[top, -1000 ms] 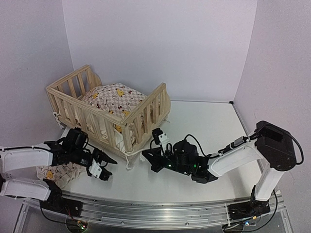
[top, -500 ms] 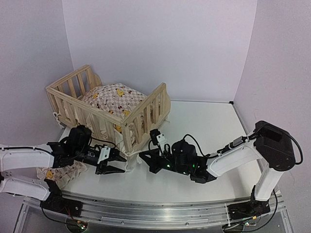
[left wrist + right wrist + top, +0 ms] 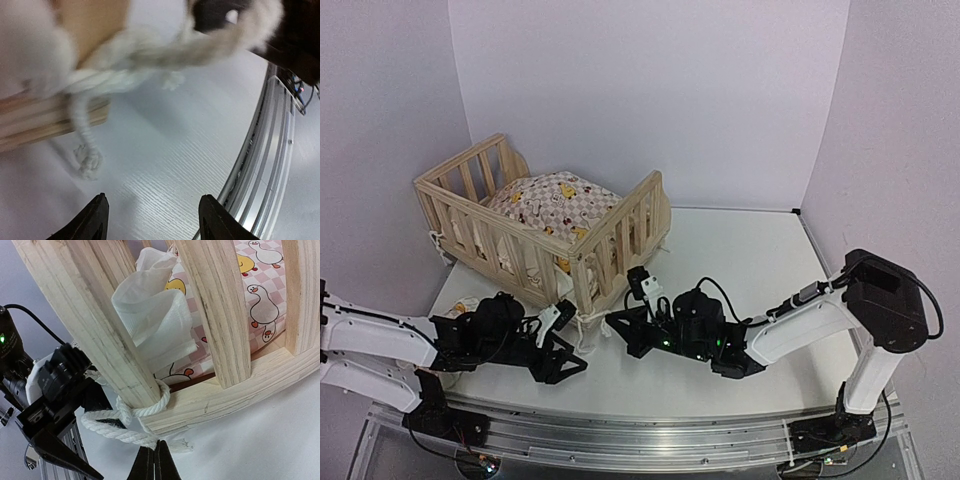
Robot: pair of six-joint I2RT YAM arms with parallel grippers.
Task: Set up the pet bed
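The pet bed's pine frame stands at the back left with the checked duck cushion inside it. In the right wrist view a white tie string loops round the frame's corner post. My right gripper is shut on that string near its frayed end. The cushion and its white ruffle show between the slats. My left gripper lies low by the same front corner. It is open over bare table, with a knotted string end hanging just beyond its fingers.
The aluminium rail runs along the table's near edge, close to my left gripper's right finger. The left arm's black wrist sits just left of the tied corner. White walls close in behind and on both sides.
My left arm has swung down and to the right, to the bed's front corner, and its jaws have widened. The right gripper has crept slightly left, still shut on the string.
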